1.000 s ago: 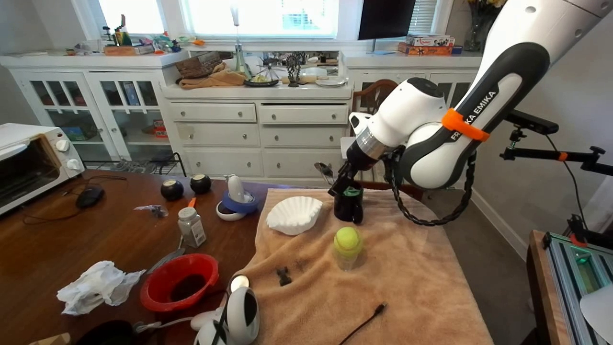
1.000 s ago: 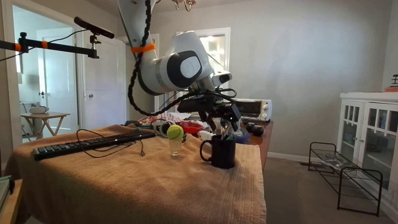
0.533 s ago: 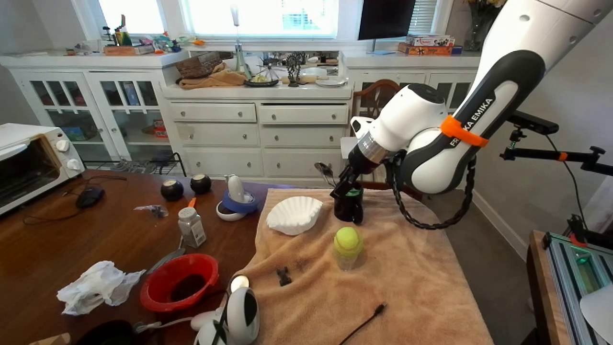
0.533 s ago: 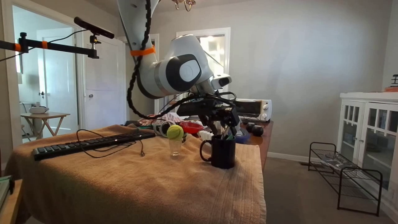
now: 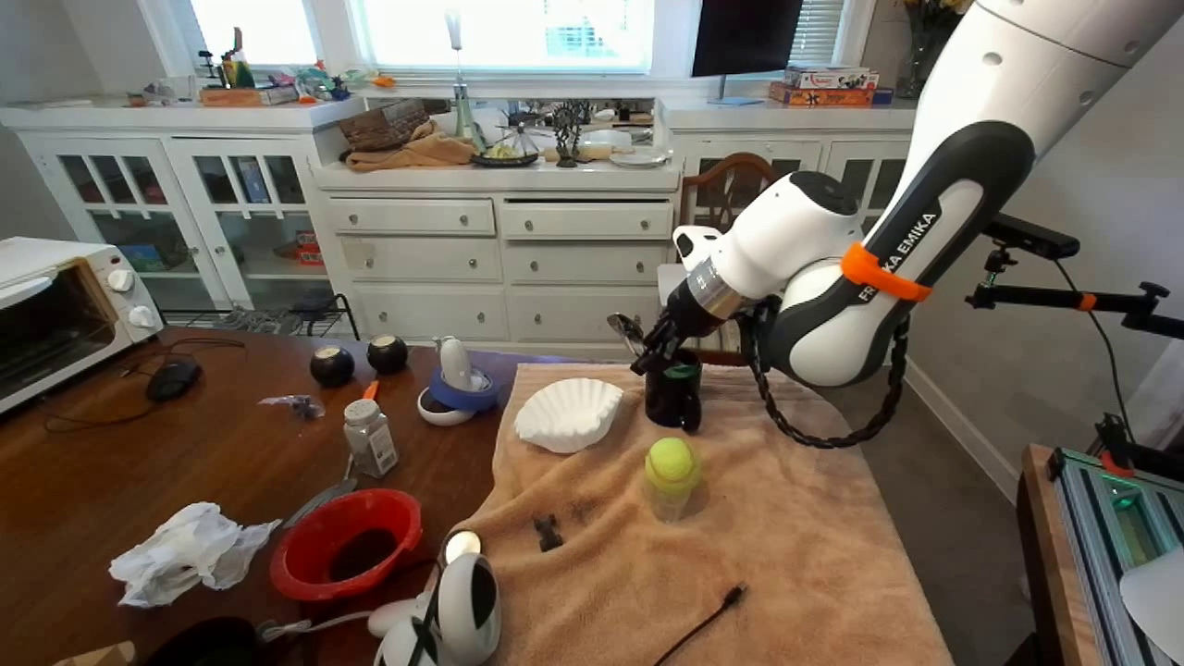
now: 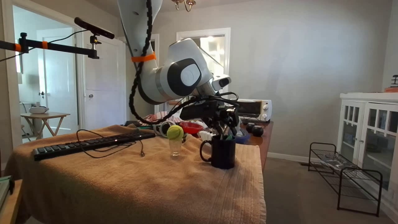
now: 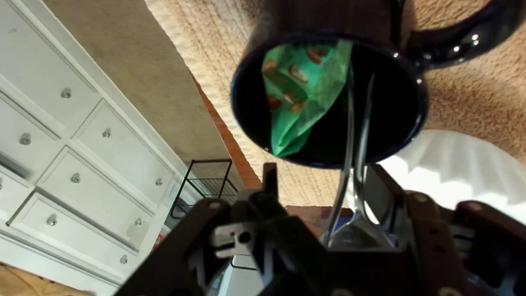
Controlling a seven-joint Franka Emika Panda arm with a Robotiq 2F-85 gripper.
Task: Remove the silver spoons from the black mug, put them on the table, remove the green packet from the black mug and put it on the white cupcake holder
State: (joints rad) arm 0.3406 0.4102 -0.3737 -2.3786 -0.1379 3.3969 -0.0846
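Silver spoons [image 7: 358, 181], polished metal, slim stems: aslant in black mug [image 6: 224, 154], one oval bowl visible above rim. Green packet [image 7: 306, 96], creased, brown-printed: inside same mug, against wall. Mug: glossy, cylindrical, loop handle; upright on cloth-draped table [image 6: 149, 186], tan nubby pile. Gripper [image 7: 322, 176], dark, jointed: jaws spread, spoons between, nearer one finger; contact unclear. White cupcake holder [image 5: 569, 416], fluted, shallow: just beside mug. Tennis ball [image 5: 672, 462], fuzzy, yellow-green: atop clear glass [image 6: 175, 147].
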